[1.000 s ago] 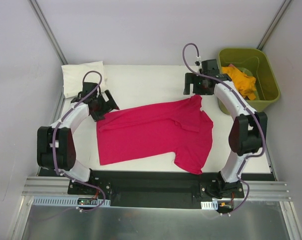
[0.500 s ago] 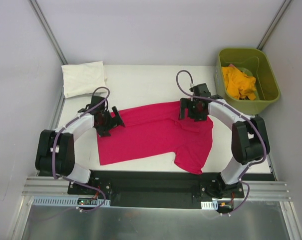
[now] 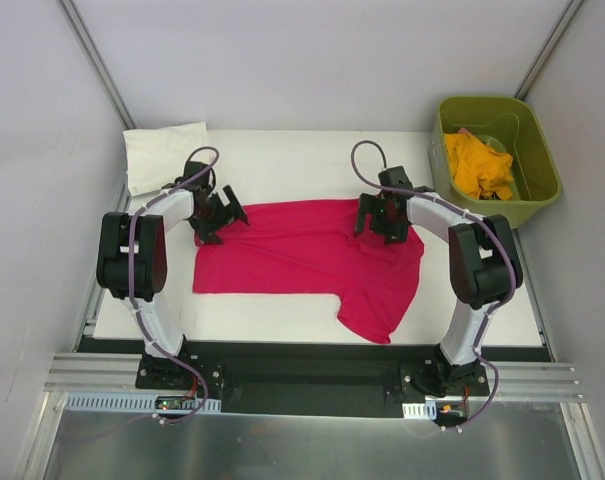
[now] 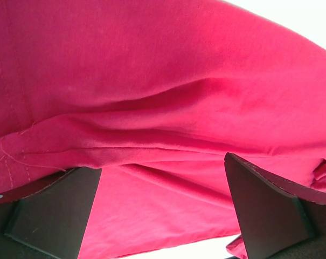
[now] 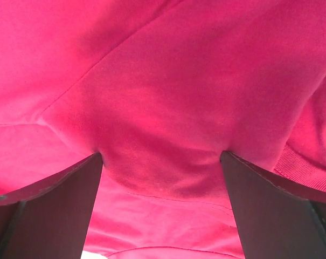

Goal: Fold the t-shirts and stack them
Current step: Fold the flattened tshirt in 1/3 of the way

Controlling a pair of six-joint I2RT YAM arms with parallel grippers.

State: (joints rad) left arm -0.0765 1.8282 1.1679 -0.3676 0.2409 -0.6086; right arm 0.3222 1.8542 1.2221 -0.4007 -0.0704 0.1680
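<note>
The magenta-pink t-shirt [image 3: 302, 258] lies spread across the table's middle, with one sleeve pointing toward the near edge. My left gripper [image 3: 225, 213] is at its far left corner, open, fingers [image 4: 55, 210] set wide over the cloth [image 4: 168, 86]. My right gripper [image 3: 379, 218] sits on the shirt's far right part, open, both fingers [image 5: 265, 205] pressing into the fabric [image 5: 163, 81], which bulges between them. A folded white t-shirt [image 3: 164, 155] rests at the back left corner. The orange-yellow t-shirt [image 3: 479, 165] lies crumpled inside the bin.
The olive-green plastic bin [image 3: 542, 160] stands at the back right, just beyond the right arm. Bare white tabletop [image 3: 292, 160] shows behind the magenta shirt and along its near left side. Grey walls close in the back and both sides.
The right gripper came down from near the bin onto the shirt. The left gripper came down at the far left corner. The shirt's left part shifted toward the back and lies straighter.
</note>
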